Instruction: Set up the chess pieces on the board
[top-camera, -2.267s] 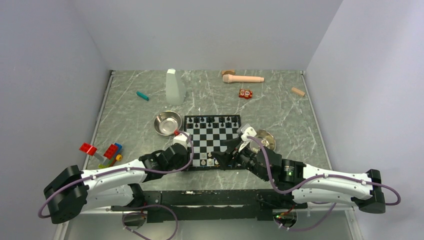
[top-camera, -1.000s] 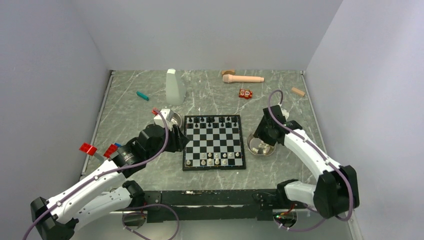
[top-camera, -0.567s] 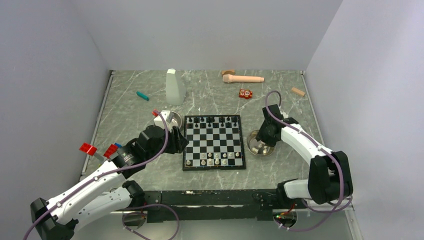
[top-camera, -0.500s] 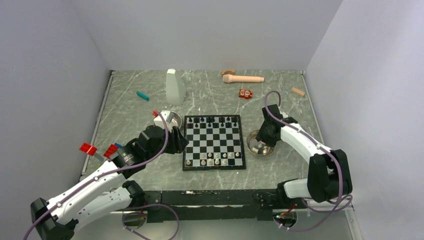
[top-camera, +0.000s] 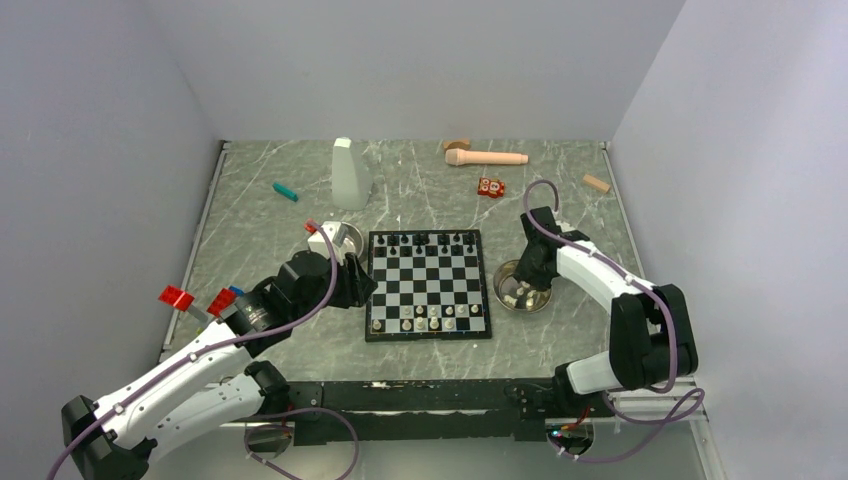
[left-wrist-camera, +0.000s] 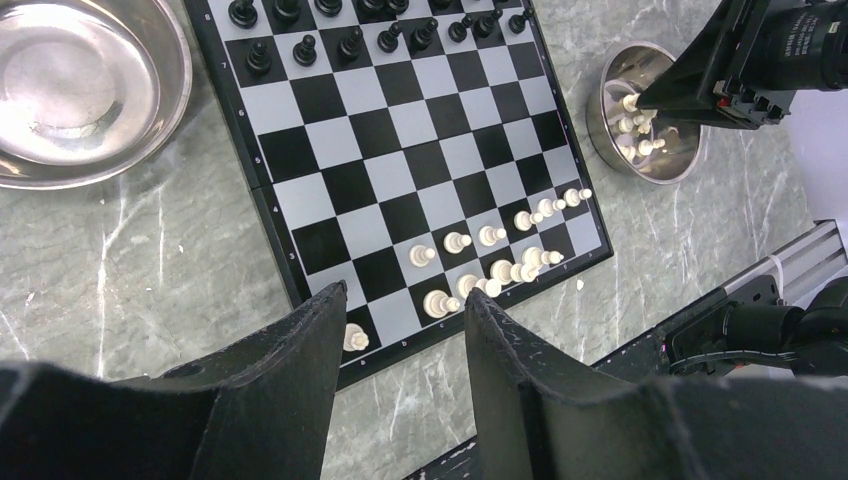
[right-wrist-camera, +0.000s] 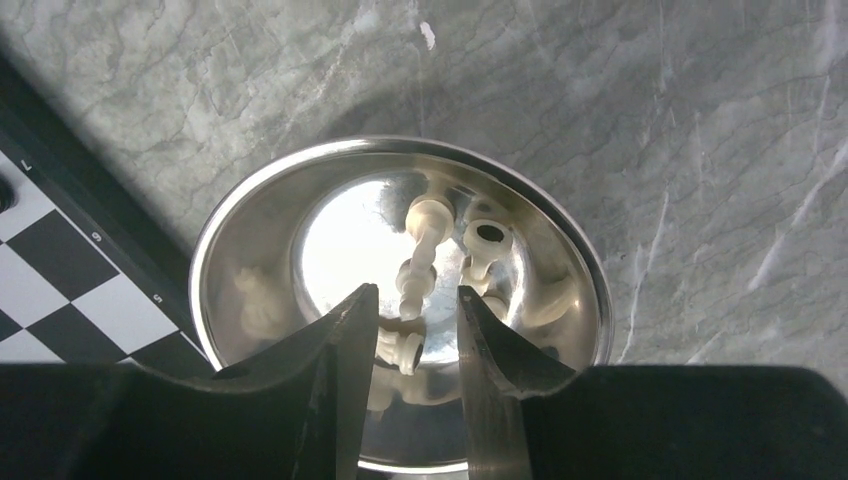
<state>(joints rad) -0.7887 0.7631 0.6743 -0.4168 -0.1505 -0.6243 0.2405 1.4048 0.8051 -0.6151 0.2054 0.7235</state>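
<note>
The right gripper (right-wrist-camera: 415, 295) is reaching down into a small round shiny steel bowl (right-wrist-camera: 232, 228), its two black fingers standing partly apart with a gap between them. A cream chess piece (right-wrist-camera: 404, 350) is lying in that gap against the bowl's floor, beside the left finger and apart from the other. More loose cream pieces (right-wrist-camera: 428, 222) are lying just beyond the tips in the same bowl. This bowl is sitting on the grey marbled table (top-camera: 260, 230) just beside the right edge of the small black-and-white checkered chessboard with a black border (top-camera: 430, 285). On the board, tiny black pieces (left-wrist-camera: 350, 42) are filling the far two rows. Tiny cream pieces (left-wrist-camera: 490, 268) are standing in the near two rows, which are only partly filled. The left gripper (left-wrist-camera: 405, 320) is hanging above the board's near left corner, its fingers spread and pinching nothing. Another similar-sized shiny steel bowl (left-wrist-camera: 178, 80) is sitting beside the board's far left corner. Red toy blocks (top-camera: 177, 297) are lying well to the left.
</note>
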